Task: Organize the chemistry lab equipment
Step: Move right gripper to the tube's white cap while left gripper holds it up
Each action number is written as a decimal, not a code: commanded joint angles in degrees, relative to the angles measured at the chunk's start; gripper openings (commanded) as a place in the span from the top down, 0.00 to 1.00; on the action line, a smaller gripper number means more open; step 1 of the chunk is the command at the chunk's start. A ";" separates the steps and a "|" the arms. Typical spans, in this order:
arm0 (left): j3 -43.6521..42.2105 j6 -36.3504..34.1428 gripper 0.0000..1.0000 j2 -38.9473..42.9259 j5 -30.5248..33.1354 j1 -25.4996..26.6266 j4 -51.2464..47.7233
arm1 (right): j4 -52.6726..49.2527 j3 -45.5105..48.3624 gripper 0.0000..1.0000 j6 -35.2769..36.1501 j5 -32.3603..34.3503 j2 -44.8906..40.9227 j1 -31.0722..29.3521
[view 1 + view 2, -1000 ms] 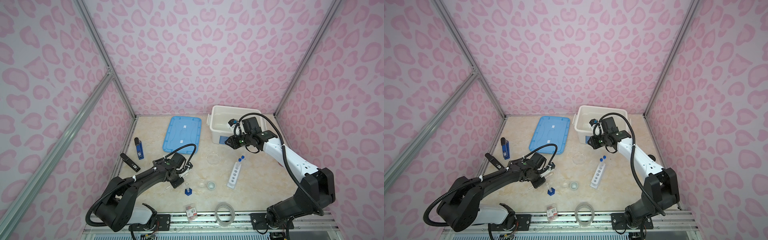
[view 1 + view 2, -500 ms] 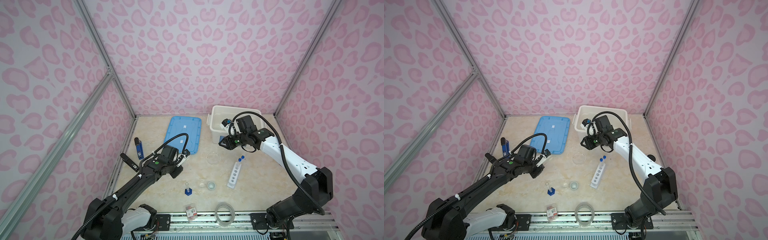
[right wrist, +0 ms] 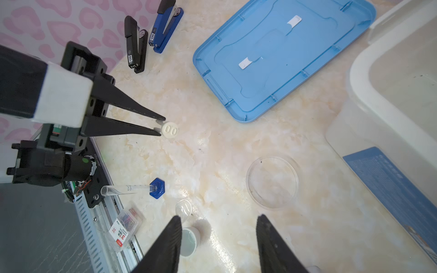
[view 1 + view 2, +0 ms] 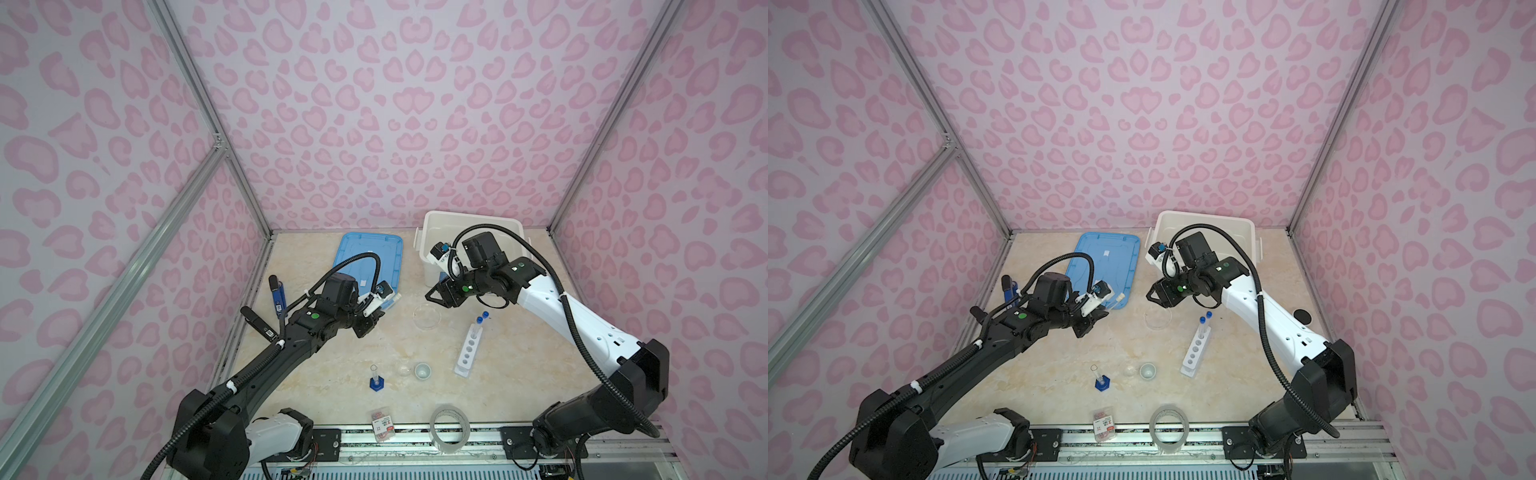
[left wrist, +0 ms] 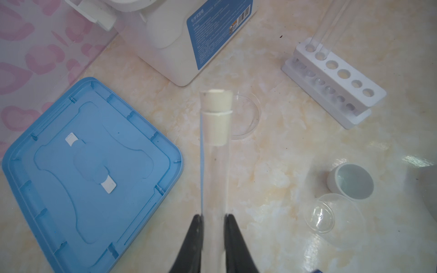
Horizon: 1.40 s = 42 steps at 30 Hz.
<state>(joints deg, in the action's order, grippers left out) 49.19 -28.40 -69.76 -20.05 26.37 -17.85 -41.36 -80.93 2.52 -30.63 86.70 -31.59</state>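
My left gripper (image 5: 214, 216) is shut on the lower end of a clear test tube (image 5: 214, 165) with a white stopper (image 5: 215, 104), held above the table near the blue lid; in a top view the left gripper (image 4: 374, 316) is left of centre. My right gripper (image 3: 218, 217) is open and empty, hovering by the petri dish (image 4: 427, 316). Two blue-capped test tubes (image 4: 481, 322) stand in the white rack (image 4: 469, 349). The blue-based cylinder (image 4: 376, 380), the tiny glass dish (image 4: 402, 370) and the white cup (image 4: 422, 370) stand toward the front.
A white bin (image 4: 473, 224) stands at the back right, with its blue lid (image 4: 370, 257) lying flat to its left. A blue stapler (image 4: 277, 295) and a black stapler (image 4: 257, 324) lie by the left wall. A tape roll (image 4: 449, 428) and a small packet (image 4: 383, 424) sit at the front edge.
My left gripper has risen and moved back from beside the cylinder toward the lid, carrying the tube. My right gripper has moved left, away from the bin, and its jaws have widened.
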 commanded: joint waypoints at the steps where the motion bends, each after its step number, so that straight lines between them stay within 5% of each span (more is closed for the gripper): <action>1: -0.17 -0.16 0.94 0.11 -3.59 0.00 4.21 | -0.97 -1.18 0.47 0.13 -0.59 0.26 -1.06; 23: -2.78 1.42 0.94 3.22 -7.81 0.00 7.03 | -7.49 -15.64 0.50 2.88 -0.03 11.34 -8.92; 32: -2.78 1.44 0.94 3.48 -8.55 0.00 7.02 | -7.18 -16.37 0.65 2.79 -1.60 13.05 -9.06; 42: -2.83 1.33 0.94 3.75 -8.85 0.00 6.94 | -6.97 -16.46 0.68 2.57 -2.27 13.50 -9.56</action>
<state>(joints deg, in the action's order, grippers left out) 46.50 -27.35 -66.50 -27.68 26.37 -12.27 -48.71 -97.19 5.15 -32.27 99.70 -40.95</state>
